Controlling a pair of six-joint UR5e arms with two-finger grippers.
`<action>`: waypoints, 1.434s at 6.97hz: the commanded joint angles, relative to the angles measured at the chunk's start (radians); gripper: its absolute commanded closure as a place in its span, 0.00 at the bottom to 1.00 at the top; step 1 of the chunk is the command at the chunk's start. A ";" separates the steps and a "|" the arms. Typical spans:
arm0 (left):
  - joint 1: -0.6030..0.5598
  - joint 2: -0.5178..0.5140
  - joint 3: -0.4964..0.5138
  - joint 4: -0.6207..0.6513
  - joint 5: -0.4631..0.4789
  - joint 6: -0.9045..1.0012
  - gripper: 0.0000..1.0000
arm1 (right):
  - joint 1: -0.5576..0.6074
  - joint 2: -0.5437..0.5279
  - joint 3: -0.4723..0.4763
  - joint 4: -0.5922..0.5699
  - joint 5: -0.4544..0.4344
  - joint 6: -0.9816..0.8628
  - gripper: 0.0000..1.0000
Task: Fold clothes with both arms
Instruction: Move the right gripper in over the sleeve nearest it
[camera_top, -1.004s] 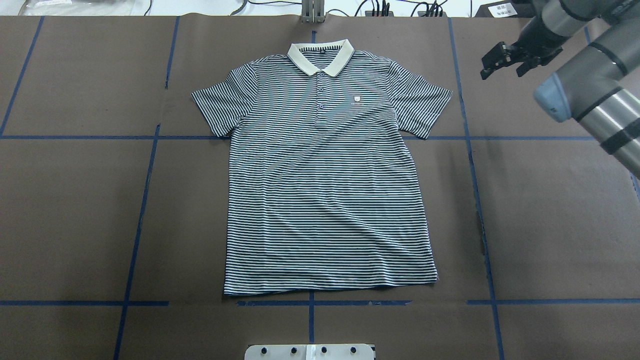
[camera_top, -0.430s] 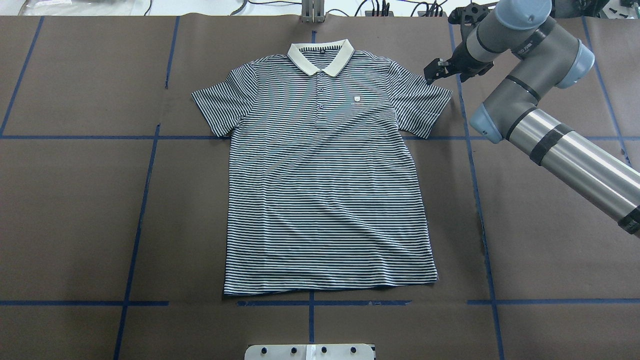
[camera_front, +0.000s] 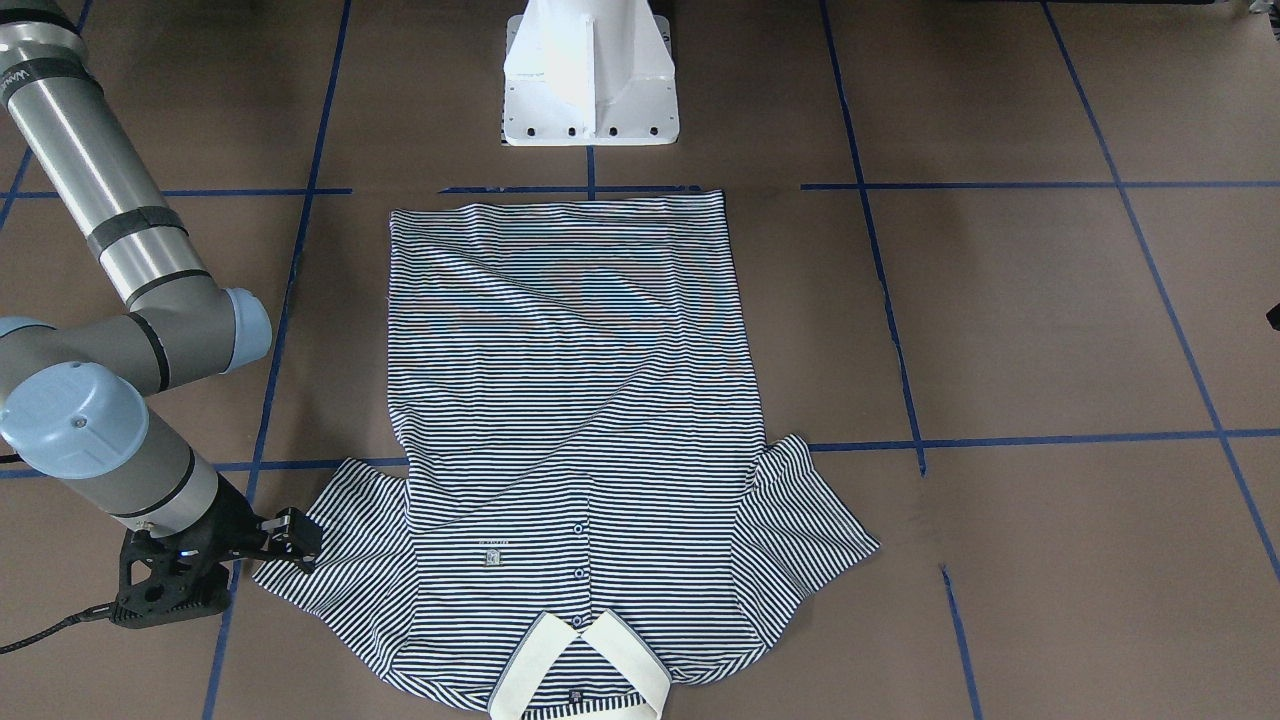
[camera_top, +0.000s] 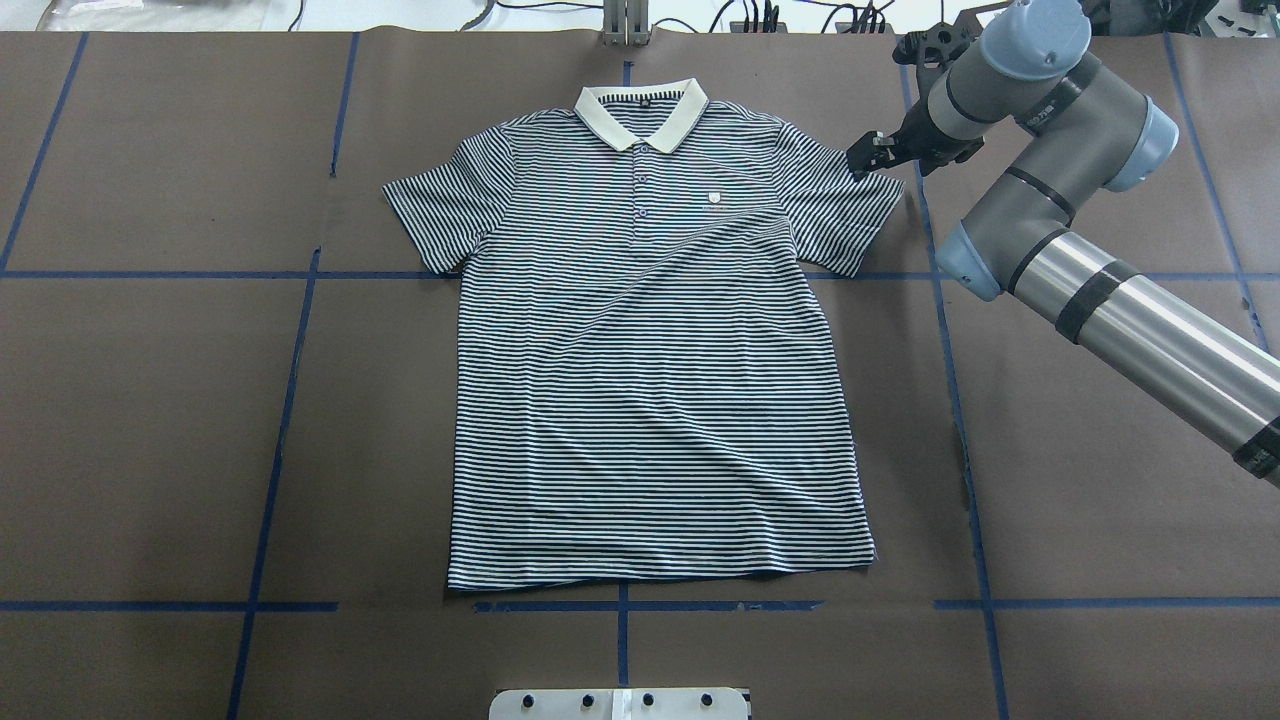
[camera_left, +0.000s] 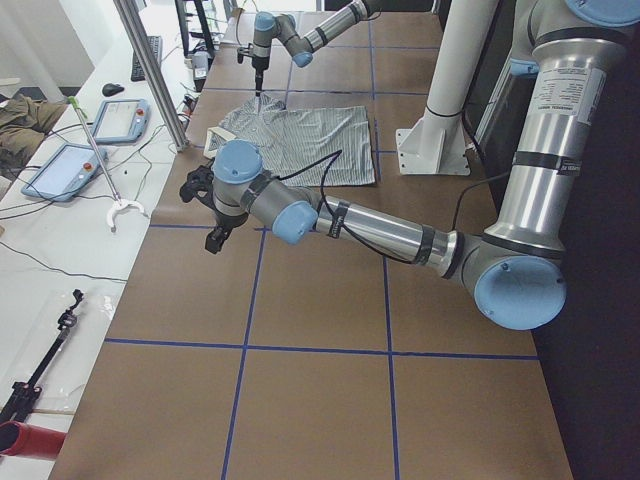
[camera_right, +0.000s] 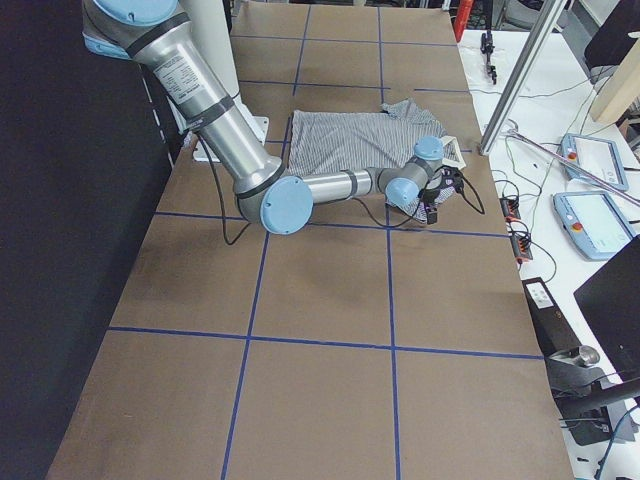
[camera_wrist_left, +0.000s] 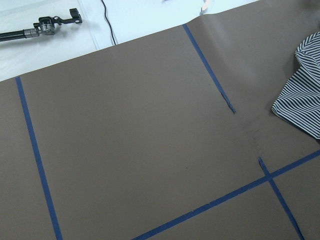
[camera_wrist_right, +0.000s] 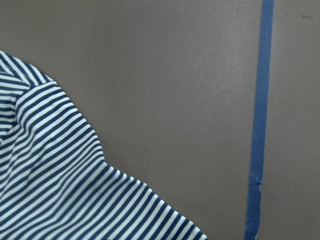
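The striped polo shirt (camera_top: 650, 350) lies flat and face up on the brown table, collar at the far edge; it also shows in the front view (camera_front: 570, 400). My right gripper (camera_top: 878, 157) hangs low at the outer edge of the shirt's sleeve on my right side (camera_front: 290, 537) and looks open and empty. The right wrist view shows that sleeve's edge (camera_wrist_right: 60, 190) and no fingers. My left gripper (camera_left: 205, 215) shows only in the exterior left view, over bare table well away from the shirt; I cannot tell if it is open. The left wrist view shows the other sleeve's tip (camera_wrist_left: 305, 95).
The white pedestal base (camera_front: 590, 80) stands at the near table edge beyond the shirt's hem. Blue tape lines (camera_top: 950, 330) cross the brown cover. A metal post (camera_top: 625, 25) and cables sit at the far edge. Teach pendants (camera_left: 120, 120) lie on the side bench.
My right arm has swung in from the far right corner toward the shirt, and its gripper has come down to the sleeve's edge. The shirt has not moved.
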 joint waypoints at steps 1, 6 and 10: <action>-0.001 0.001 -0.002 0.001 -0.008 0.000 0.00 | -0.003 -0.006 -0.003 -0.004 -0.001 -0.003 0.29; -0.001 -0.008 0.003 0.006 -0.009 0.000 0.00 | -0.001 0.008 0.022 -0.041 0.002 -0.023 1.00; -0.001 -0.006 0.005 0.004 -0.009 0.000 0.00 | -0.021 0.069 0.143 -0.046 0.097 -0.008 1.00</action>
